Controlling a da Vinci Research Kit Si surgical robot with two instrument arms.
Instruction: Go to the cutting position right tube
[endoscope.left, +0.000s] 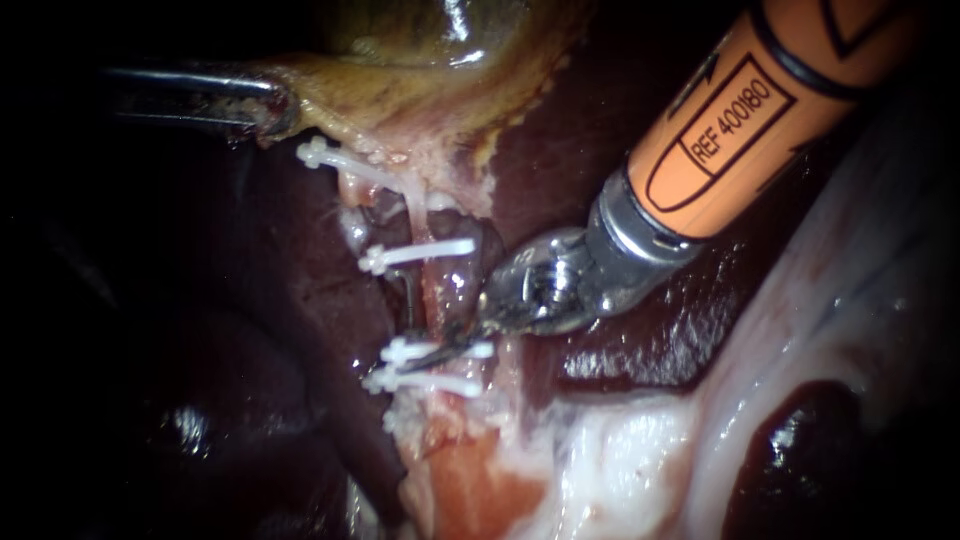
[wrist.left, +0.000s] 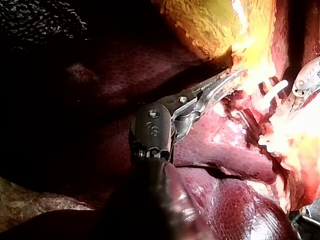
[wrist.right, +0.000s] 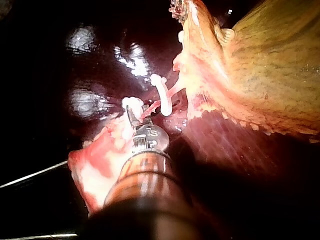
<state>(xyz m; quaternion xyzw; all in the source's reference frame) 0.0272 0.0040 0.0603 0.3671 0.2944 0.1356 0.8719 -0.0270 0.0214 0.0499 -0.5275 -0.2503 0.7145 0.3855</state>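
At the right tube (endoscope.left: 428, 295), the pale pink strand running down from the yellow-green gallbladder (endoscope.left: 420, 60): right instrument (endoscope.left: 445, 348) has its thin dark tip laid across it, just above the lower clip pair (endoscope.left: 430, 383). Open or closed: can't tell. Tip is too dark and thin in the endoscope view, and the right wrist view shows only one curved blade beside the tube. Behind the tip: shiny metal wrist (endoscope.left: 560, 280), then the orange shaft (endoscope.left: 760, 110) coming in from upper right.

Clips are all white plastic, lying crosswise. The lower clip pair is two stacked close, nearly touching. One middle clip (endoscope.left: 420, 253) sits higher on the same tube, well clear of the tip. So the tip is between middle clip and lower clip pair, much nearer the pair. Further up and left, tilted, top clip (endoscope.left: 345, 163) sits on a separate short pink stub (endoscope.left: 350, 195) beside the right tube.

Up at the gallbladder, left instrument (endoscope.left: 268, 112): long serrated steel jaws clamped on its ragged lower edge, both jaws on tissue, clearest in the left wrist view. Its shaft comes in from the left, mostly in shadow. The two instruments are well apart, with top clip and middle clip between them.

Around it all: dark red glossy liver (endoscope.left: 300, 330) on both sides of the tube. Pale whitish fatty tissue (endoscope.left: 620, 470) lies below the lower clip pair and runs off to lower right.
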